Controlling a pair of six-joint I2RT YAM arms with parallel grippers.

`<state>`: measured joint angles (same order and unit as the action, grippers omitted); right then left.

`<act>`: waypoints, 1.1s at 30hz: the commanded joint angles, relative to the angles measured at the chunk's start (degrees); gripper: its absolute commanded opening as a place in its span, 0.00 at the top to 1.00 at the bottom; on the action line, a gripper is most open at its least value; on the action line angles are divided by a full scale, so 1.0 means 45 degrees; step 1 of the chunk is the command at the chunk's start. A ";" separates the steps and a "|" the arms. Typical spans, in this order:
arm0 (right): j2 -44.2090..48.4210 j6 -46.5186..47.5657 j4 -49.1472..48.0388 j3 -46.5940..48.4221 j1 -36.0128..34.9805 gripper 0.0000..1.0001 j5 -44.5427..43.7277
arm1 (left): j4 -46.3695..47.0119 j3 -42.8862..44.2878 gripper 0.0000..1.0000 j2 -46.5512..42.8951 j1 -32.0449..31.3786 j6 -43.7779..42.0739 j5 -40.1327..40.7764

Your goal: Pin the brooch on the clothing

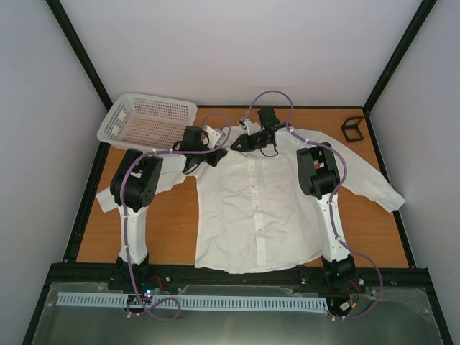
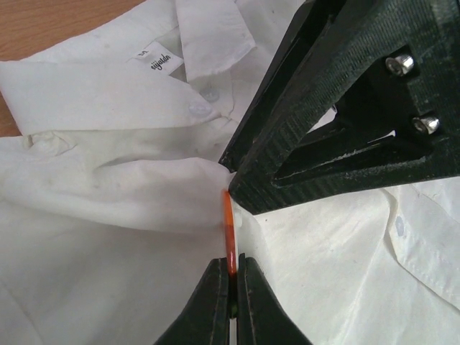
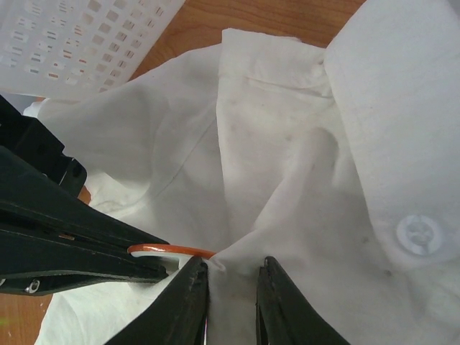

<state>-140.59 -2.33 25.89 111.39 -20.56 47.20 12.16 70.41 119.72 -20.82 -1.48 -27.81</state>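
Observation:
The white shirt [image 1: 255,208] lies flat on the wooden table, collar at the far side. Both grippers meet at its left chest, just below the collar. My left gripper [image 1: 215,154] is shut on the brooch [image 2: 228,230], a thin orange-red disc seen edge on, its far edge against a raised fold of cloth. In the left wrist view its fingertips [image 2: 215,302] clamp the disc's lower edge. My right gripper [image 3: 231,277] is part open around a raised fold of the shirt [image 3: 287,187], right beside the brooch [image 3: 172,250]. The brooch is too small to make out in the top view.
A white perforated basket [image 1: 147,118] stands at the far left, its corner showing in the right wrist view [image 3: 79,43]. A small black open-frame cube [image 1: 352,128] sits at the far right. The collar label [image 2: 157,61] and a shirt button [image 3: 419,236] lie close by.

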 commanded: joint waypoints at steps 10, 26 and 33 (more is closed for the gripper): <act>-0.0176 0.0401 0.0027 -0.0535 -0.0708 0.79 0.0249 | 0.1475 0.1534 0.99 -0.0290 -0.0256 0.0839 -0.2705; 0.0149 0.0692 -0.0276 -0.1106 -0.0921 0.65 -0.0260 | 0.1455 0.1680 0.99 -0.0060 -0.0223 0.1557 -0.3536; 0.1304 0.0573 0.0056 -0.1239 -0.0310 0.53 -0.0304 | 0.1440 0.1214 0.99 -0.0097 0.0088 0.1425 -0.3326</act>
<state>-138.10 -0.49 23.09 107.07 -20.43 44.31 8.05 73.12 121.01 -19.44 5.58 -35.20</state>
